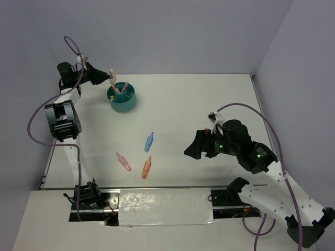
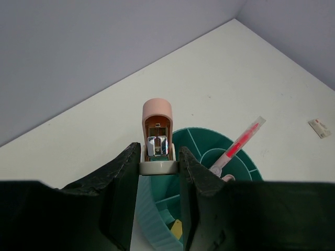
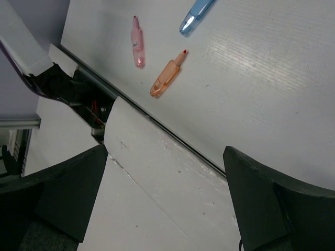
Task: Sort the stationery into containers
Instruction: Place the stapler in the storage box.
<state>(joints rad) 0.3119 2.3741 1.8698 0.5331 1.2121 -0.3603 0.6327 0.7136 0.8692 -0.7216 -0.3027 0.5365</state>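
One blue marker (image 3: 196, 15), partly off-frame

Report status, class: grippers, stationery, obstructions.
Left gripper shut on small pink stapler at round teal plastic organiser. Right gripper open. Pink, orange, blue markers unsorted. Nothing blocking.

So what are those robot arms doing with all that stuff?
They are tidying stationery into the round teal organiser. The left gripper is pinching what looks like a small pink stapler right above the organiser, not dropped in yet. A pink pen already stands inside. The right gripper is wide open and empty, hanging over the table. A blue marker, a pink marker and an orange marker lie on the table, waiting.
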